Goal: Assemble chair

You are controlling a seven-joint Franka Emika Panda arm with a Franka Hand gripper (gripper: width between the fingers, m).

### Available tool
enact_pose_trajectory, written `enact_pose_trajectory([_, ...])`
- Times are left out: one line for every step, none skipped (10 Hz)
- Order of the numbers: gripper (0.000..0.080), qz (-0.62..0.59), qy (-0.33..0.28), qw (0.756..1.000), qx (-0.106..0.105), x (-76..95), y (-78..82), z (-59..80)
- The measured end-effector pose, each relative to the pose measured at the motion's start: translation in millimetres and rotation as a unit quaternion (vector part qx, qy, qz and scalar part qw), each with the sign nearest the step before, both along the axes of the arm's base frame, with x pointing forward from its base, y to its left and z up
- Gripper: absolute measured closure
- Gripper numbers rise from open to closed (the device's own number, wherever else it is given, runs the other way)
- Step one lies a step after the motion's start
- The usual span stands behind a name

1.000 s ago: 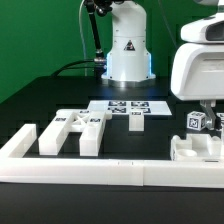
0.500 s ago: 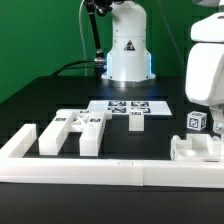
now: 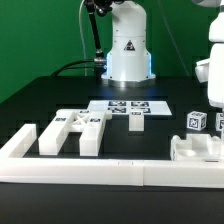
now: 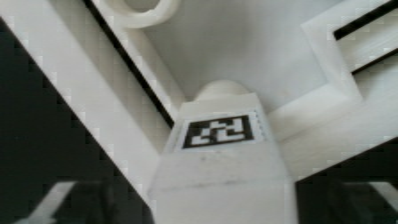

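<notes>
Taking the black worktop [image 3: 40, 100] in the exterior view as a dial, two chair parts lie at about 8 o'clock. One is a plain flat bar [image 3: 50, 136], and just beside it toward the exterior view's right is a wider stepped piece [image 3: 88, 130]. Both lie behind the long border rail [image 3: 110, 172], which runs along the near edge.

Past the centre, toward 12 o'clock, the marker board [image 3: 125, 105] lies flat in front of the robot's base [image 3: 128, 55]. A small tagged block [image 3: 135, 121] sits at its near edge.

At about 3 o'clock stands a tagged cube [image 3: 197, 121], with a second tagged cube [image 3: 219, 123] close by, cut off by the frame's edge. Nearer the rail, at about 4 o'clock, lies a low notched panel [image 3: 195, 148]. Above these parts, the white wrist housing [image 3: 212, 70] hangs well clear of them.

The wrist view looks down on a white tagged post [image 4: 222, 165], with its tag [image 4: 222, 131] facing the camera and a white grooved panel [image 4: 249, 40] beneath it. The fingers [image 4: 50, 203] show only as blurred grey shapes, spread wide on either side of the post. Neither touches it, and they pinch nothing. I cannot tell which part in the exterior view is this post.
</notes>
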State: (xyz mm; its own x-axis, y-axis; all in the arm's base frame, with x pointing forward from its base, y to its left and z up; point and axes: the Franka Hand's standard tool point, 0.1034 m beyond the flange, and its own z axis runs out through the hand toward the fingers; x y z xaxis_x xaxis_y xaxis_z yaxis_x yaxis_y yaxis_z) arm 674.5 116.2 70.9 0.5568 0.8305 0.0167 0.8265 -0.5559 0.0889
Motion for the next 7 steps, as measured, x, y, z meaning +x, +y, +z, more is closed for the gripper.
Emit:
enact_pose_trajectory([0.0428,0.0,0.0,1.0,0.0,0.0,-0.2,-0.1])
enact_pose_trajectory([0.0428,0.0,0.0,1.0,0.0,0.0,-0.4,-0.2])
enact_pose_trajectory([0.0508,-0.006,0.0,1.0,0.001,0.0,-0.4,-0.2])
enact_pose_trajectory([0.0508,-0.013,0.0,1.0,0.001,0.0,-0.5,-0.3])
enact_pose_trajectory([0.0508,-0.025,0.001,1.0,0.003,-0.3,-1.5,-0.5])
enact_pose_trajectory([0.0508,-0.07,0.003,0.998,0.005,-0.8,-4.8,-0.6])
enact_pose_trajectory([0.0508,-0.141,0.001,0.99,0.013,-0.8,-4.7,-0.9])
